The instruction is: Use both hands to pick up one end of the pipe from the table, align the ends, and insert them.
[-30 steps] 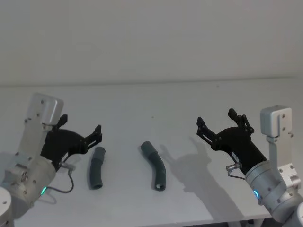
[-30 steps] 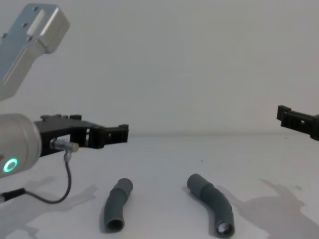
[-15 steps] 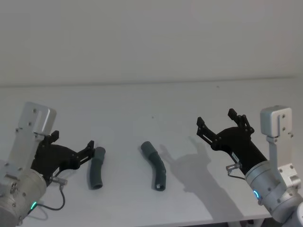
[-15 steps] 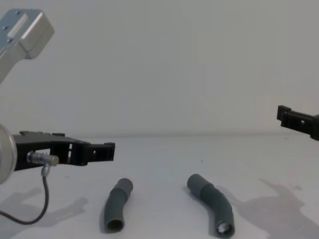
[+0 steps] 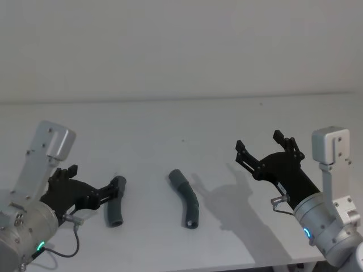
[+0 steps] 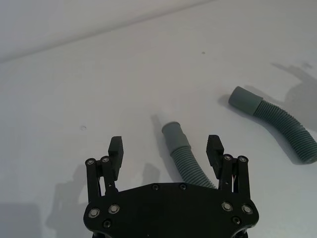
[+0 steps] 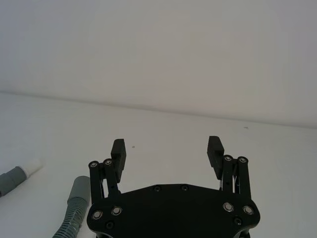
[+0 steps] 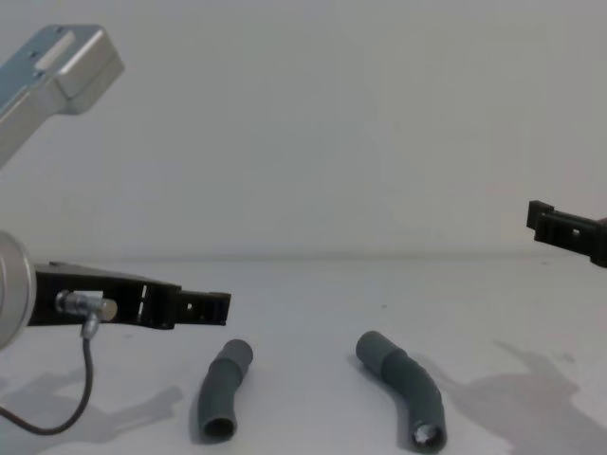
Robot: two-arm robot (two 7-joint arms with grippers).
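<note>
Table, white and flat, bears two bent grey hose lengths in the head view: the left piece and, near it but apart, the right piece. The left gripper sits low by the far end of the left piece, fingers spread, holding nothing. The right gripper hangs well to the right of the right piece, fingers also spread and empty.

From the left wrist, the left gripper has its fingers wide apart with the smooth cuff of the left piece between them, nearer one finger and touching neither. The right piece lies farther off.

From the right wrist, the right gripper gapes over bare table. Beside it lie both pieces, one ending in a white tip.

In the chest view, the left gripper is just above the far end of the left piece. The right piece lies beside that one. The right gripper is high at the right edge.
</note>
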